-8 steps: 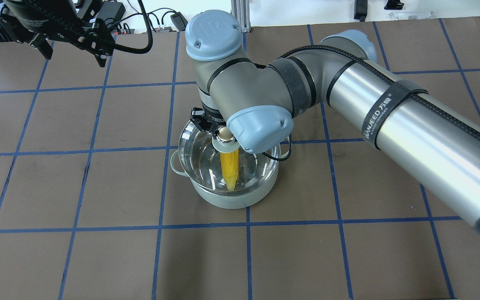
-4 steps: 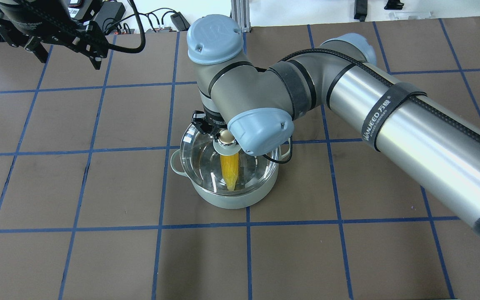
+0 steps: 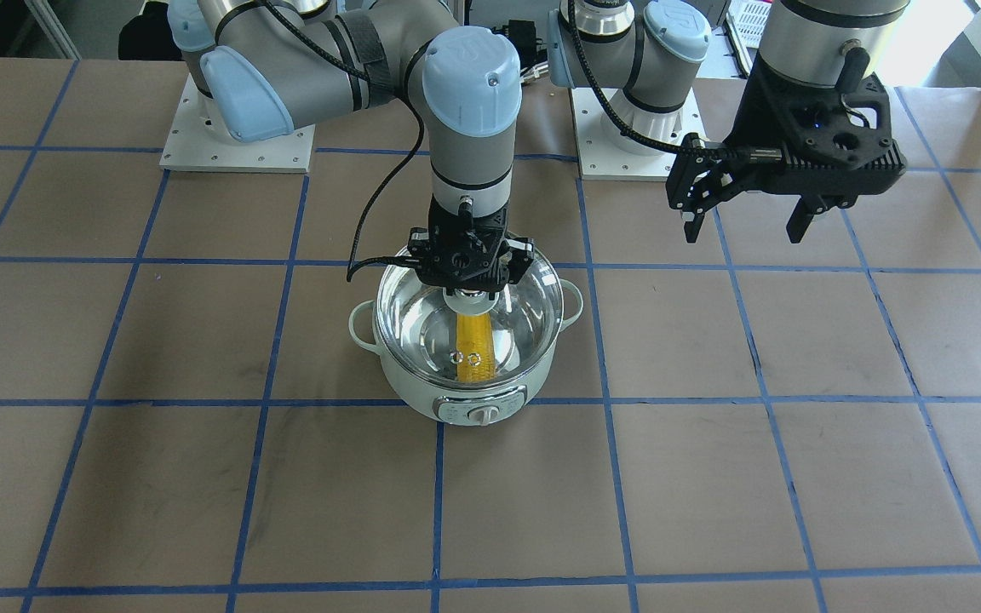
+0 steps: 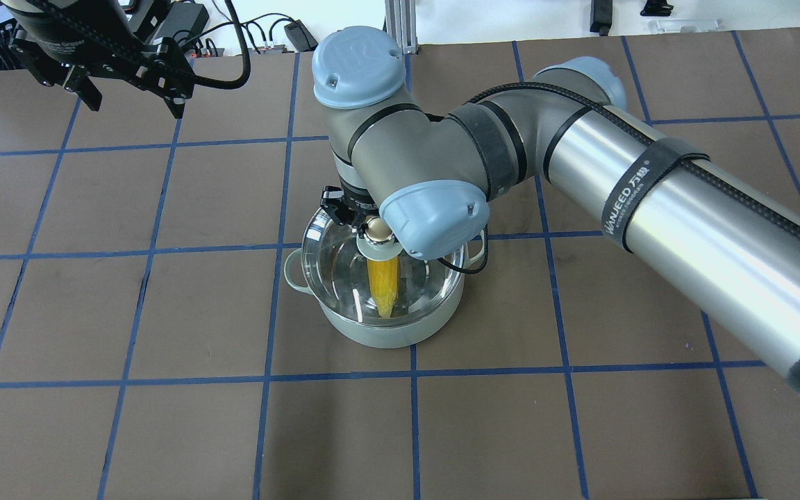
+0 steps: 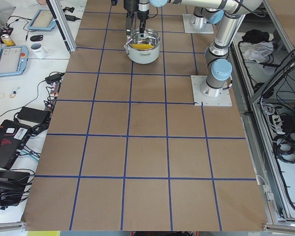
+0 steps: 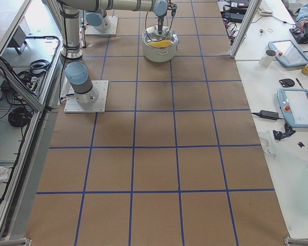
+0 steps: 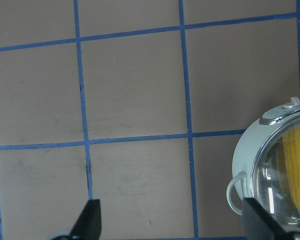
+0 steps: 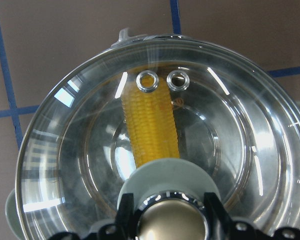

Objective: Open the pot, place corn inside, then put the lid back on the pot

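Between the fingers of the right gripper (image 8: 170, 204) sits the knob (image 8: 172, 226) of the lid (image 8: 85, 150). The two black fingers press on either side of it, so the gripper is clamped on the lid. This gripper points straight down, and the lid hangs directly beneath it, over the mouth of the pot (image 3: 422, 387). Whether the rim rests fully on the pot cannot be told.

Under the glass, straight below the gripper, the corn (image 8: 152, 130) lies inside the pot. It runs from under the knob out toward the two vent holes (image 8: 148, 80), on the side of the pot's dial (image 3: 480, 415). A loop handle (image 3: 360, 328) sticks out to each side of the gripper.

Well apart from the pot, the left gripper (image 3: 743, 228) hangs above the table (image 3: 712, 477) with its fingers spread wide and nothing between them. Its wrist view looks down on taped squares, with the pot only at the lower right edge, off beyond one finger.
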You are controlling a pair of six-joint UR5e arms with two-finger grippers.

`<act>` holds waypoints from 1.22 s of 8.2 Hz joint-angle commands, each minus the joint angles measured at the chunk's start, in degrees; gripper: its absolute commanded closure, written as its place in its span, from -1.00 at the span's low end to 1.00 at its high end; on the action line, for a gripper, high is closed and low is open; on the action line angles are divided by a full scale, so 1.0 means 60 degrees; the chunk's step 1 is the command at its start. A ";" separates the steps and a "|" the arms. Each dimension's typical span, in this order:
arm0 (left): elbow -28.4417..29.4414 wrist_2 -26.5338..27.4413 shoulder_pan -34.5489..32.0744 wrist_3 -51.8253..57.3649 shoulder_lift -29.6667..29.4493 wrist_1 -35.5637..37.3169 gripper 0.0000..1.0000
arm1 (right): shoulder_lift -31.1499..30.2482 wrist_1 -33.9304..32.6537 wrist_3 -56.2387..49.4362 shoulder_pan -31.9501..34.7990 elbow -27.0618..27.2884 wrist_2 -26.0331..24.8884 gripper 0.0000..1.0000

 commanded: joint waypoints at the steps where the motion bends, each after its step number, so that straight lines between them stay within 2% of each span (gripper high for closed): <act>1: -0.0066 -0.0354 0.0033 0.0019 -0.0070 0.0234 -1.00 | 0.0037 0.0005 -0.0024 -0.0001 0.0001 -0.0026 0.69; 2: -0.0226 -0.0310 0.0033 -0.0126 -0.0099 0.0250 -1.00 | 0.0037 -0.0010 -0.0039 -0.0001 0.0001 -0.0027 0.32; 3: -0.0503 -0.0368 0.0033 -0.0040 -0.0085 0.0323 -1.00 | 0.0037 -0.0010 -0.0039 -0.0001 0.0001 -0.0056 0.08; 4: -0.0723 -0.0659 0.0062 -0.0170 0.0061 0.0744 -1.00 | 0.0037 -0.0010 -0.0039 -0.0001 0.0001 -0.0012 -0.29; 6: -0.1046 -0.0589 0.0062 -0.0142 0.0062 0.0764 -1.00 | -0.0006 -0.0083 -0.0387 -0.0103 -0.0014 -0.0056 -0.51; 8: -0.1559 -0.0705 0.0077 -0.0607 0.0179 0.0806 -1.00 | -0.0341 0.0033 -0.0930 -0.0714 -0.0203 0.0017 -0.58; 9: -0.1619 -0.0749 0.0077 -0.1104 0.0136 0.0807 -1.00 | -0.0851 0.0368 -0.1788 -0.1270 -0.0219 0.0032 -0.63; 10: -0.1648 -0.0735 0.0063 -0.1210 0.0092 0.0807 -1.00 | -0.1436 0.1241 -0.2885 -0.1870 -0.0233 0.0192 -0.60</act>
